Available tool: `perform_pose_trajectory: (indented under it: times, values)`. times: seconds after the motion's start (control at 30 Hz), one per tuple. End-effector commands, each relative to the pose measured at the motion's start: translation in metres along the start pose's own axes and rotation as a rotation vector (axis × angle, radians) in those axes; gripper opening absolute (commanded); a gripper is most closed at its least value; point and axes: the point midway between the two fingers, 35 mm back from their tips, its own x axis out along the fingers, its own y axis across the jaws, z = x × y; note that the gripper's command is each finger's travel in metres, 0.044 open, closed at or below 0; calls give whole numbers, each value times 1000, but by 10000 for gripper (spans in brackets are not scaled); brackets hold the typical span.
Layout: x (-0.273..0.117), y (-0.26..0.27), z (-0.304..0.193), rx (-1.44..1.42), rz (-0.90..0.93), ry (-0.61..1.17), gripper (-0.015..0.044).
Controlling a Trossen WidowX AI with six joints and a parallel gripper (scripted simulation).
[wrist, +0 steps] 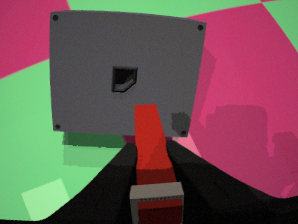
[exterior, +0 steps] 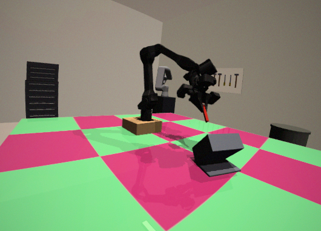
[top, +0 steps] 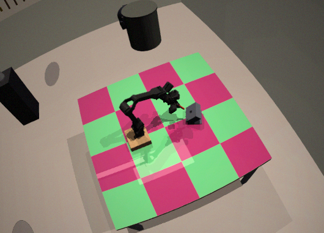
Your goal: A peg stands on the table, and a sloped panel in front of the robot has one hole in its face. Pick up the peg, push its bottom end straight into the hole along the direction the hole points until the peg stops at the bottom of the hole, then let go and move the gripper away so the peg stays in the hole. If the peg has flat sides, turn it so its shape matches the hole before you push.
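A red flat-sided peg (top: 181, 107) (exterior: 206, 114) (wrist: 148, 130) is held between the fingers of my gripper (top: 178, 105) (exterior: 204, 103) (wrist: 150, 151), which is shut on it. Its free end points down and outward, in the air short of the grey sloped panel (top: 197, 109) (exterior: 225, 142) (wrist: 80, 50). The panel's hole (top: 191, 111) (wrist: 123, 79) is squarish with one corner cut off, at the lower right in the wrist view. There the peg's end appears below and right of the hole, apart from it. The peg's end profile is not clear.
The panel's block stands on a thin base plate (exterior: 222, 168) on the checkered table (top: 214, 179). The arm is mounted on a wooden block (top: 139, 140) (exterior: 142, 127). A dark bin (top: 143, 29) (exterior: 289, 135) stands off the table.
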Motion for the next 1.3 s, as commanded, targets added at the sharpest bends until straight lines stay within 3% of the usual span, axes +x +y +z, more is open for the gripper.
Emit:
perform_pose_trajectory:
  times: [0.0,1.27]
  values:
    - [7,1,-3,17,-4,-1,0]
    - [46,12,-3,138,25,-60,0]
